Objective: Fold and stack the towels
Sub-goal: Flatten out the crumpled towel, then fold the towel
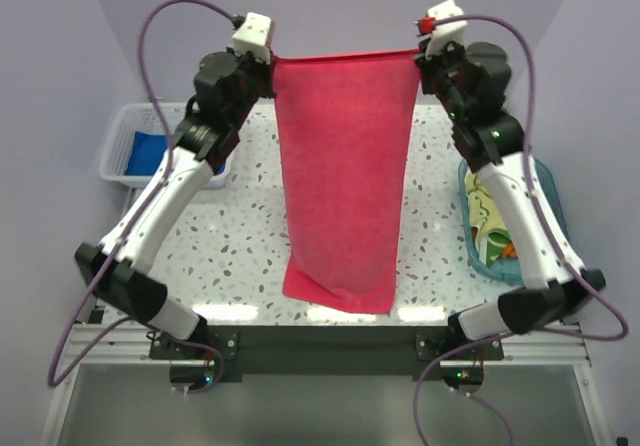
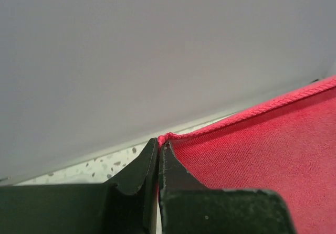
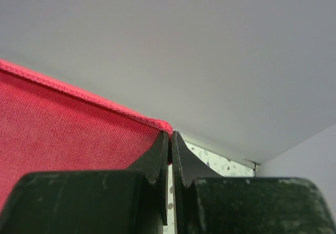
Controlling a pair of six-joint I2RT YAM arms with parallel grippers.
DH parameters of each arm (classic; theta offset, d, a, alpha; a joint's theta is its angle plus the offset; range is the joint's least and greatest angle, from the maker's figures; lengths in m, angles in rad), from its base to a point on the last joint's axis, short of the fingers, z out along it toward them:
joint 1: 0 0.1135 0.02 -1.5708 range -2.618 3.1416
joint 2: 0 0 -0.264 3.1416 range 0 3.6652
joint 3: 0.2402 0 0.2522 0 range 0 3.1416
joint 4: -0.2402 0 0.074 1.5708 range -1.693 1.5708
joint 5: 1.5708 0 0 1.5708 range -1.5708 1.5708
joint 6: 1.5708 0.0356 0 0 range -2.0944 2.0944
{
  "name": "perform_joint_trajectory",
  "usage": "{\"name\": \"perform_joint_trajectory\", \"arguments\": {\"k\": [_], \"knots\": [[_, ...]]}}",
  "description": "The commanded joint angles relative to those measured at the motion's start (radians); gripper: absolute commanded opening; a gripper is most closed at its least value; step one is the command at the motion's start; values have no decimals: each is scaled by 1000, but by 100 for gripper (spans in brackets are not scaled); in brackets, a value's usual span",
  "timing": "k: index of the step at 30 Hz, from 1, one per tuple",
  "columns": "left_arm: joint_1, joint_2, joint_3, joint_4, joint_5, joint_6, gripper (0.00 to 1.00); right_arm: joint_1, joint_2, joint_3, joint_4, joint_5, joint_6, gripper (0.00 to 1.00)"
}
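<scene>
Left gripper (image 2: pixel 159 144) and right gripper (image 3: pixel 170 137) each clenched on a top corner of the pink towel (image 1: pixel 345 166) — held taut and high, hem trailing at the near edge of the table (image 1: pixel 240 236) (judged: hung flat, ready for folding).

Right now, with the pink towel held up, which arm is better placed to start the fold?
Neither leads. The left hand and right hand are each shut on a top corner of the pink towel, level, its bottom edge resting on the table. They should probably lower it together.
</scene>
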Motion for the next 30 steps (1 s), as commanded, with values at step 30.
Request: {"name": "perform_joint_trajectory", "arguments": {"k": [30], "knots": [[132, 268, -170, 23, 107, -145, 0, -70, 349, -112, -312, -2, 14, 0]]}}
